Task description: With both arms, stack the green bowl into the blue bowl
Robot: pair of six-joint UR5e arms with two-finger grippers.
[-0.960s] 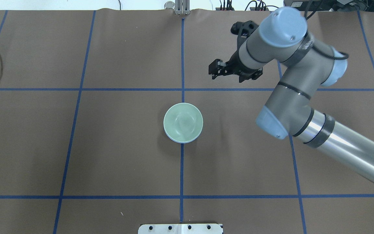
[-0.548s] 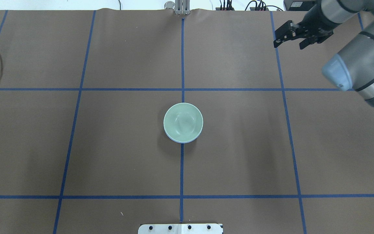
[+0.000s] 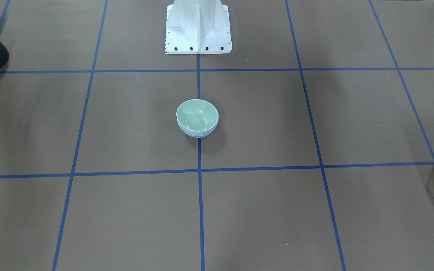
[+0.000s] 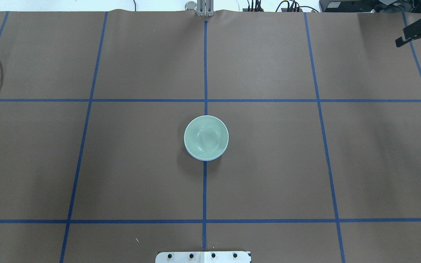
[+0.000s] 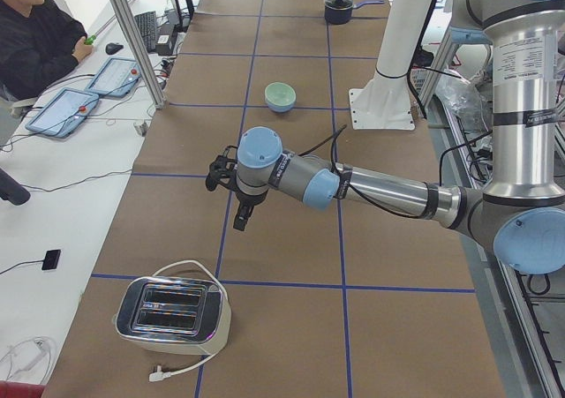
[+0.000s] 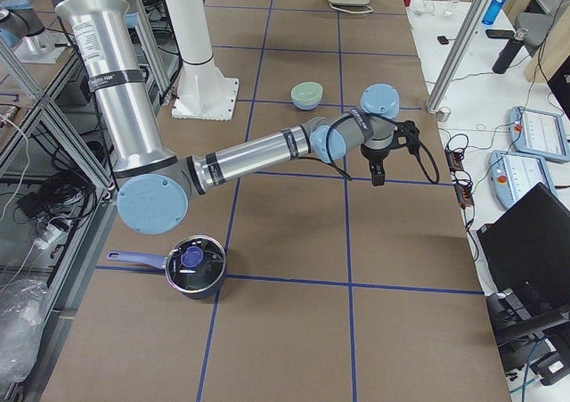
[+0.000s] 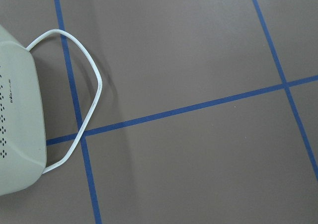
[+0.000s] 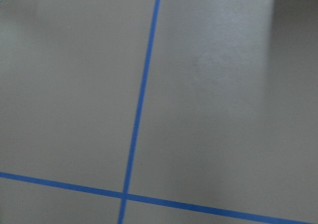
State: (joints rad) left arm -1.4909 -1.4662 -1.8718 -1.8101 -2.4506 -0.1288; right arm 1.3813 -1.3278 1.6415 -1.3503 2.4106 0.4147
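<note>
Two jointed tubular robot arms were seen, the left arm (image 5: 380, 186) and the right arm (image 6: 258, 157), each built of polished silver tubes and matt grey housings. Round light blue caps (image 5: 260, 146) were fitted over the joints, and black bands were wrapped round the silver tubes. A thin black cable (image 5: 333, 146) was looped beside each wrist. A white printed label (image 5: 516, 63) was stuck on the left arm's upright tube. Each arm was ended by a black two-finger pincer: the left pincer (image 5: 239, 220) and the right pincer (image 6: 376, 177). A white flared pedestal (image 3: 198, 26) was fastened down by a row of dark screws (image 3: 191, 48).

A chrome toaster (image 5: 172, 319) sits at one end of the brown, blue-taped table (image 4: 122, 164) — a dark lidded saucepan (image 6: 194, 266) at the other; a seated operator (image 5: 35, 36) alongside.
</note>
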